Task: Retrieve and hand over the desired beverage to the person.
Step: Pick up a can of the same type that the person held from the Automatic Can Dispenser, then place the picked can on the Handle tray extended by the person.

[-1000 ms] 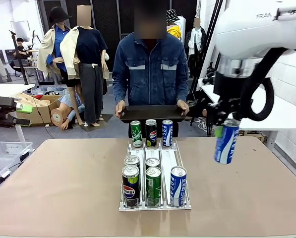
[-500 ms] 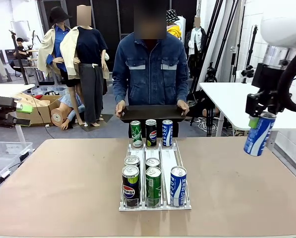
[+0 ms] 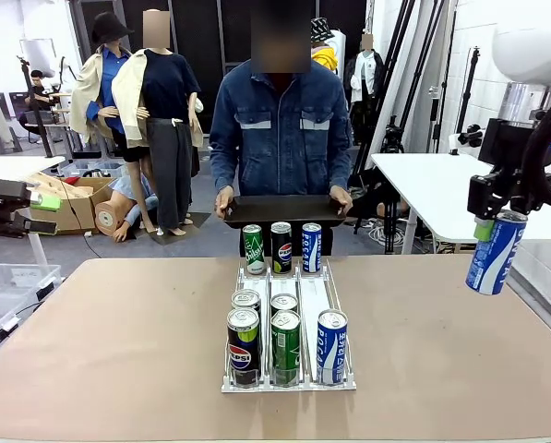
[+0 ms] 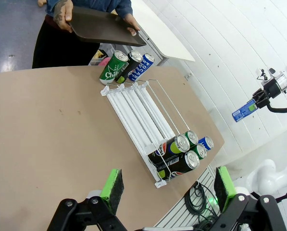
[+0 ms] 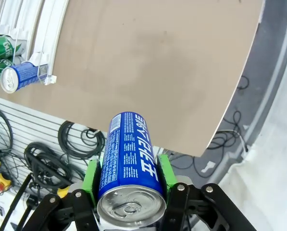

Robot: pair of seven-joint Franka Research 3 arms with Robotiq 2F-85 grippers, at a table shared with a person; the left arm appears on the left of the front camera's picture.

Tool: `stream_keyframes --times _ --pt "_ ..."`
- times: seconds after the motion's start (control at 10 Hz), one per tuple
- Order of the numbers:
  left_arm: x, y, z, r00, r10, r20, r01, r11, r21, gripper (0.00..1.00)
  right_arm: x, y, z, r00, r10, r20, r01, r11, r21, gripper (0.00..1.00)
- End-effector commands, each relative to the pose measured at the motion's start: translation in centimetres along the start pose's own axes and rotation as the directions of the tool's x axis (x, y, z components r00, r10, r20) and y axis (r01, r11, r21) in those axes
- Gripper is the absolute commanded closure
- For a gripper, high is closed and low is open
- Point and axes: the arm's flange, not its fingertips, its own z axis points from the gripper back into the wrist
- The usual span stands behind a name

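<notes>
My right gripper (image 3: 486, 228) hangs high beyond the table's right edge, shut on a blue-and-white can (image 3: 495, 254) that tilts slightly. In the right wrist view the can (image 5: 129, 149) sits between the green pads (image 5: 91, 174) of that gripper (image 5: 129, 179), above the table's corner. My left gripper (image 4: 168, 186) is open and empty, high over the table. The person (image 3: 280, 129) in a denim jacket stands at the far side and holds a black tray (image 3: 284, 210) in both hands.
A white wire rack (image 3: 312, 295) stands mid-table with three cans at its far end and several at the near end, among them green, Pepsi and blue-white ones. A white side table (image 3: 423, 180) stands to the right. The brown table (image 3: 118, 351) is bare on both sides.
My right arm has swung right and slightly up with the blue-and-white can, from over the table's right part to beyond its edge. The person and tray have stayed still.
</notes>
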Motion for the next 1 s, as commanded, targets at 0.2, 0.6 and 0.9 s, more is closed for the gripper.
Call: stream_keyframes --times 0.2,0.6,0.9 --pt "-0.08 0.07 0.18 1.0 -0.004 0.005 0.004 1.0 -0.01 0.0 0.09 0.06 -0.02 1.0 0.002 0.014 -0.001 1.0 -0.003 0.64" --pt "-0.08 0.07 0.18 1.0 -0.004 0.005 0.004 1.0 -0.01 0.0 0.09 0.06 -0.02 1.0 0.002 0.014 -0.001 1.0 -0.003 0.64" --pt "-0.08 0.07 0.18 1.0 -0.004 0.005 0.004 1.0 -0.01 0.0 0.09 0.06 -0.02 1.0 0.002 0.014 -0.001 1.0 -0.003 0.64"
